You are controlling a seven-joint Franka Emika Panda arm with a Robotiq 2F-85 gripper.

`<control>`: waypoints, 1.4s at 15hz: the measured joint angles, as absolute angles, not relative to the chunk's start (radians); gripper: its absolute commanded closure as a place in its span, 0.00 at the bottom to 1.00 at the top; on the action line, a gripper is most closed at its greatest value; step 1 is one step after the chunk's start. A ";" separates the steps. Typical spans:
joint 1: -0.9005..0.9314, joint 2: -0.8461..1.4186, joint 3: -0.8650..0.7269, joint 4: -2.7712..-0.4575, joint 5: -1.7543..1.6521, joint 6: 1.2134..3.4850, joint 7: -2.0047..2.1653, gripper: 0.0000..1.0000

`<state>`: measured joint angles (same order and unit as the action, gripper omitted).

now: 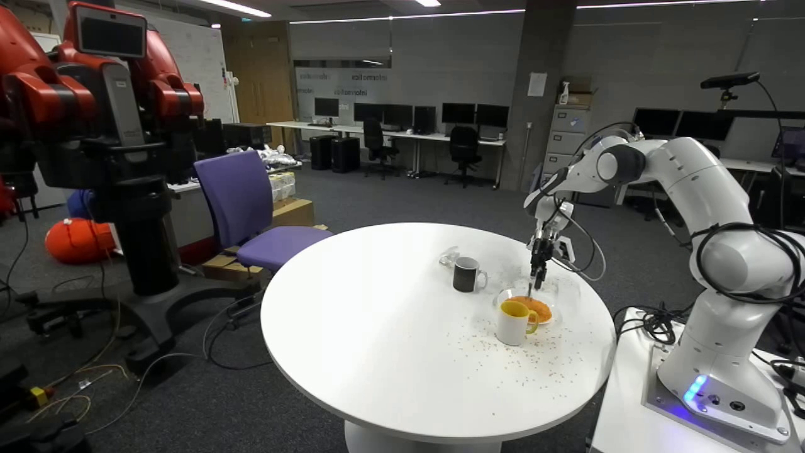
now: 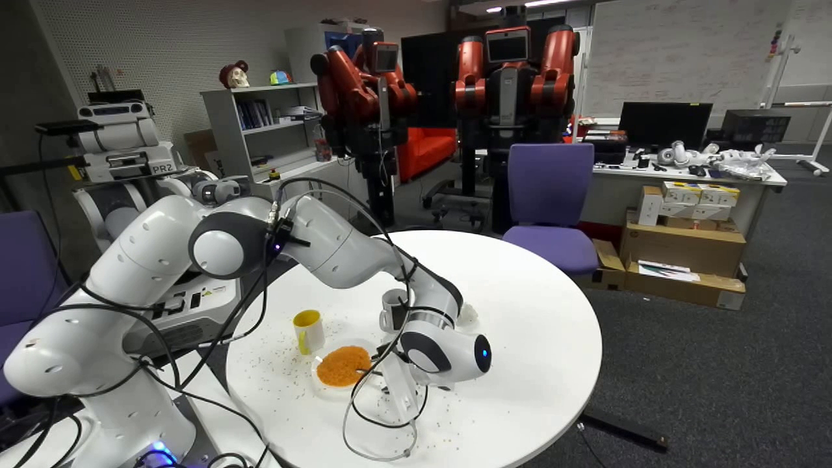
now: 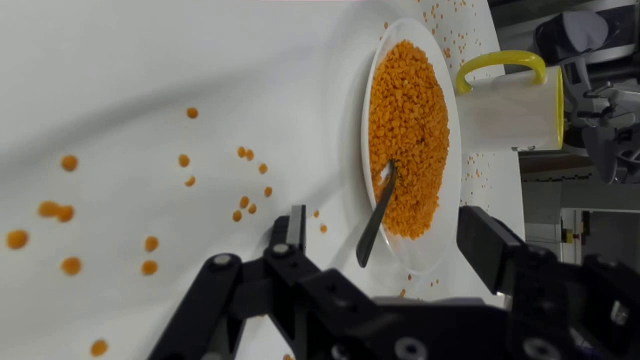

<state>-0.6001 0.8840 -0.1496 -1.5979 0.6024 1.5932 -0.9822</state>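
Claw [image 3: 384, 232]: we see its two fingers spread wide, low in the wrist view.
Spoon [image 3: 376, 226]: its dark handle shows between those fingers, with space on both sides; its other end sits in orange grains [image 3: 412, 125], right of centre.
Plate [image 3: 450, 197]: white, heaped with those grains; in an exterior view we find it just below the claw, right of centre.
Mugs: a yellow-lined mug [image 1: 510, 328] stands upright beside the plate; a black-and-white mug [image 1: 465, 278] stands to the plate's upper left in that view.
Table [image 1: 358, 321]: round, white, strewn with loose grains around the plate.
Room: upper left, a red robot [image 1: 122, 107] and purple chair [image 1: 234, 195]; upper middle, we see monitors [image 1: 458, 113].
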 measured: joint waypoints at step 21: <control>-0.594 0.884 -0.115 -1.598 0.605 1.593 -1.005 0.40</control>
<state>-0.5943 0.8838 -0.1154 -1.5979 0.6054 1.5932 -1.0049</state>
